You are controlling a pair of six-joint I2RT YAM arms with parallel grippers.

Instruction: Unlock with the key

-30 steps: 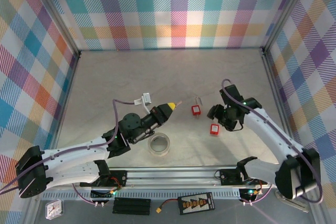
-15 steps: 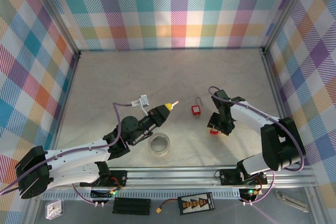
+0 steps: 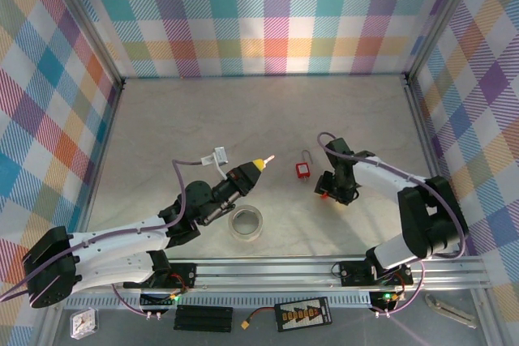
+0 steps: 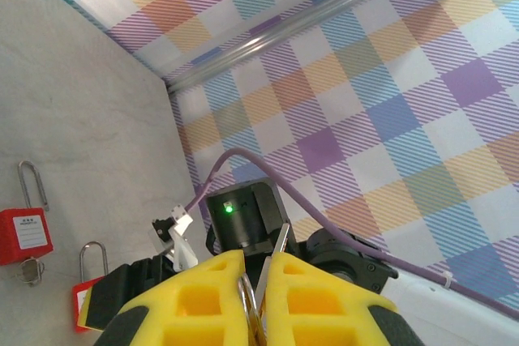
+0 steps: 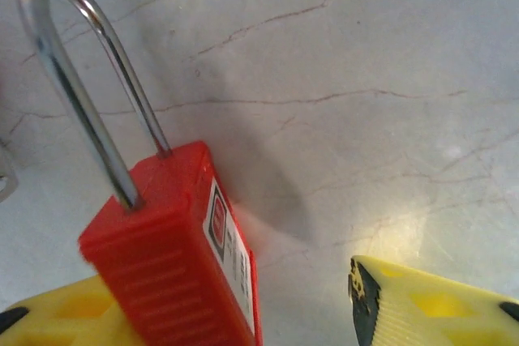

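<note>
The left gripper (image 4: 255,271), yellow-fingered, is pressed together on a thin silver metal key (image 4: 279,244) over the grey stone-patterned table (image 3: 203,119). The right gripper (image 5: 284,313) is spread apart around a red plastic padlock with a steel shackle (image 5: 170,257). The padlock is touched by one finger only. A second red padlock (image 3: 303,169) is seen lying between the two grippers.

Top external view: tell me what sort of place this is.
Probably a robot test cell: checked walls fence a grey table, a metal rail carries the left arm and right arm, and a red padlock lies out as a prop.
</note>
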